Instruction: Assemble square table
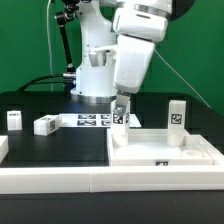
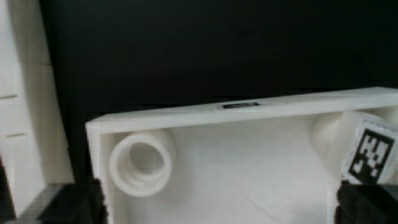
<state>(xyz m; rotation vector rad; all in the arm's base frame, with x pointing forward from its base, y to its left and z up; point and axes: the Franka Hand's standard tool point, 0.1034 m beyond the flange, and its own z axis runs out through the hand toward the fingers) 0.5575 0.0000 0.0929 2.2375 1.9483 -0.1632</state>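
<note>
Two fingers (image 2: pixel 59 206) of the gripper (image 1: pixel 121 113) appear spread and empty, though the wrist view is blurry. The top (image 1: pixel 165 152) lies just below the hand, its socket (image 2: pixel 139 160) near the fingertips. Probably a leg (image 1: pixel 45 125), well apart from the hand, comes next: rise clear of the rim, then grip its flat sides squarely.

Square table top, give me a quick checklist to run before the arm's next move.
1. Table top flat, hollow side up: ok.
2. Corner socket unblocked: ok.
3. Gripper close to a corner of the top: ok.
4. Gripper open or shut: open.
5. Two upright legs in the top's corner sockets, standing leg and lying leg apart from it, both free: ok.
6. Fourth leg located: ok.
</note>
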